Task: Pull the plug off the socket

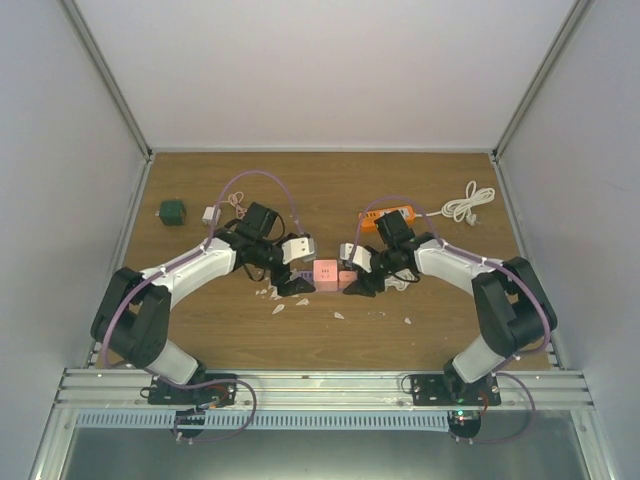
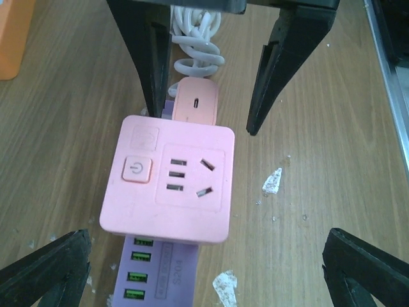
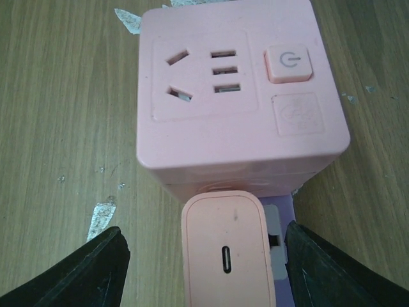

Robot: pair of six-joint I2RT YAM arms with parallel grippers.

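The pink socket sits in the middle of the table. The pink plug is stuck in its right side. The right gripper has its fingers apart, one on each side of the plug, not squeezing it. The left gripper is spread wide at the socket's left end.

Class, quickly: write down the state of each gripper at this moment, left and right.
Left gripper: open wide beside the pink socket cube, holding nothing.
Right gripper: open, fingers flanking the pink plug, not yet gripping it.
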